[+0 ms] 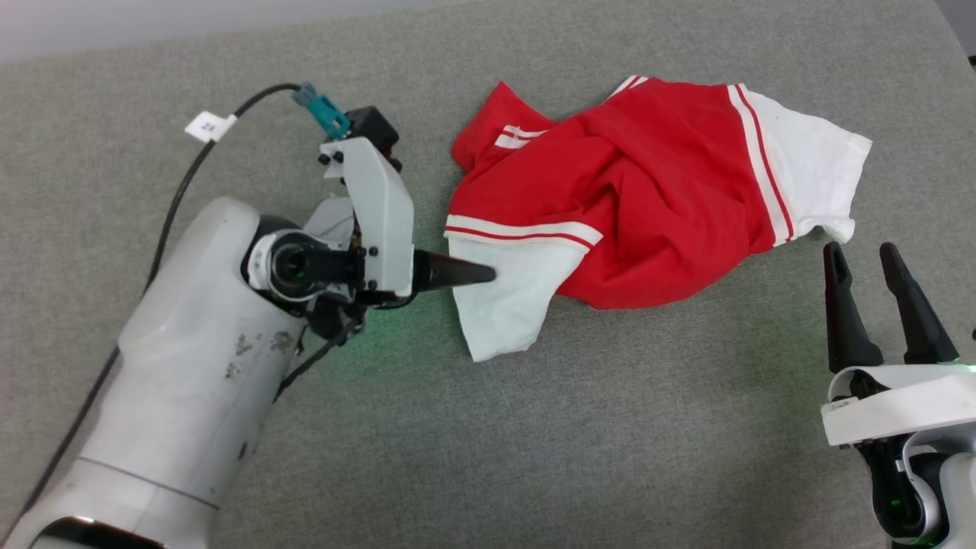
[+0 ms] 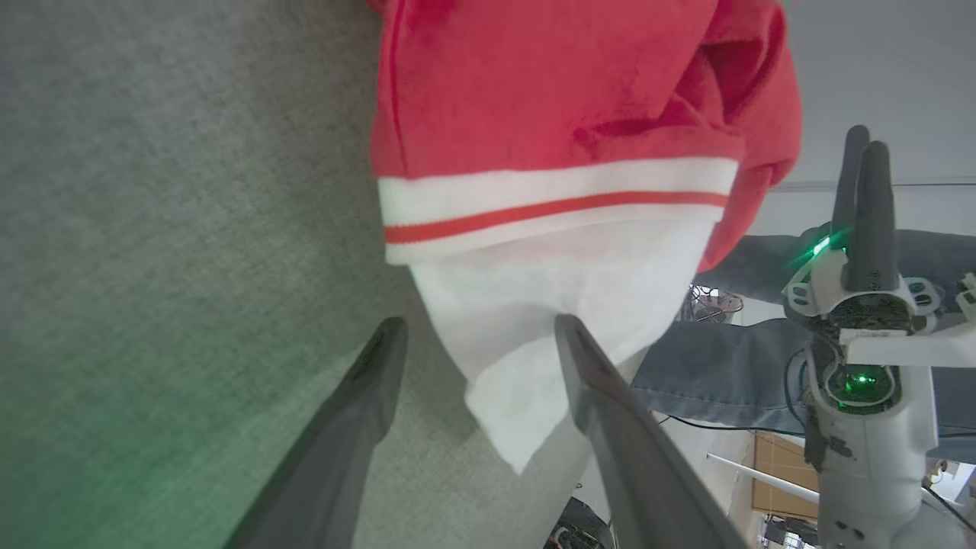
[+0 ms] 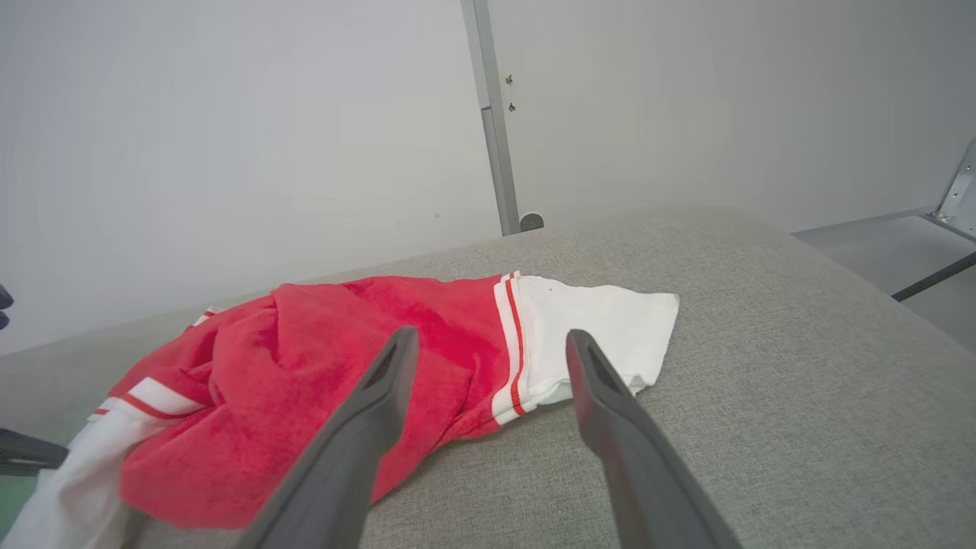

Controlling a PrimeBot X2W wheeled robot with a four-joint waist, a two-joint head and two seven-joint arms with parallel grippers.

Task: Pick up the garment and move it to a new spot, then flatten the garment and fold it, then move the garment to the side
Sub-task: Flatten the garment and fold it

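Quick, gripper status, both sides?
Left gripper: open, jaws either side of the white sleeve edge of the shirt, not gripping.
Right gripper: open, empty, short of the shirt.

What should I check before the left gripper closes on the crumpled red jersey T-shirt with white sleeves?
1. Left gripper open: ok.
2. White sleeve of the red soft-fabric jersey T-shirt lies between its two long dark fingers: ok, by the left wrist view.
3. One finger beneath the fabric: cannot tell.
4. Right gripper open and apart from the T-shirt: ok.
5. T-shirt flattened on the grey woven surface: not ok, it lies bunched.
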